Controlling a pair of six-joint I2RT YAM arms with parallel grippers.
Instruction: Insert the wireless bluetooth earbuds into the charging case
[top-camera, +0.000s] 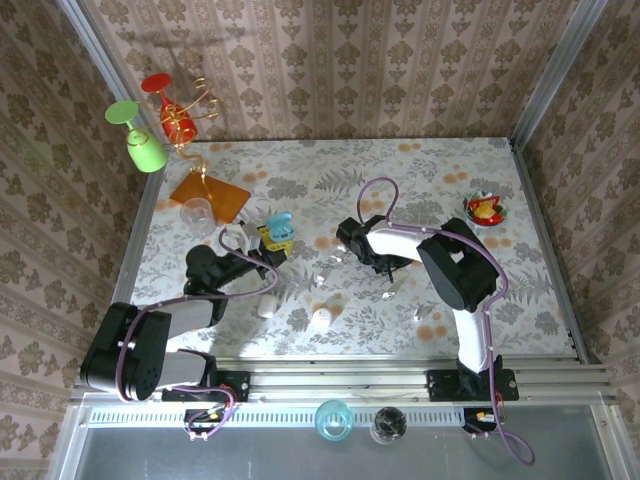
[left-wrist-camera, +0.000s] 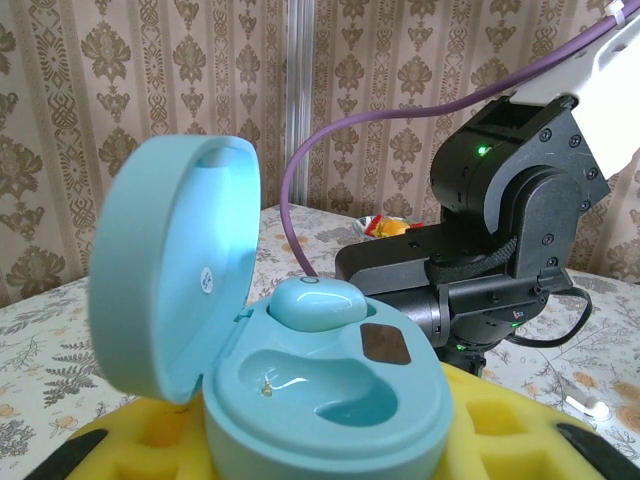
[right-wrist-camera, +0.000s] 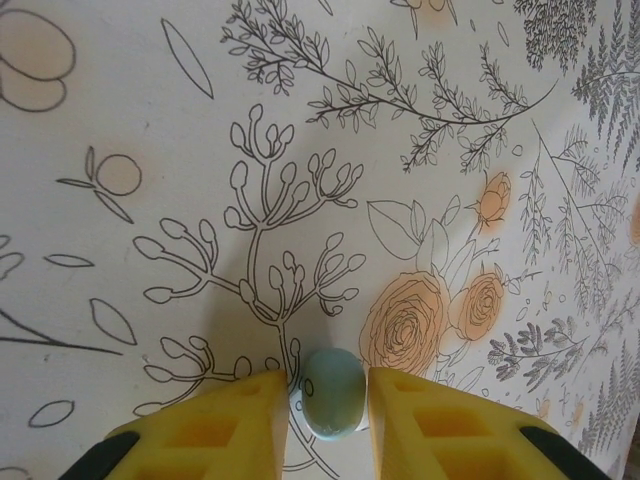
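A floral-printed table stands inside walls of damask wallpaper. Left of centre, the left gripper clamps the teal charging case between its yellow fingers. The case is upright, with its lid swung open. A seated earbud, also teal, rests in the far well, just behind the glossy near well. Near the middle of the table, the right gripper points down at the cloth. Its yellow pads are closed against either side of a loose earbud, a teal one lying on the floral print.
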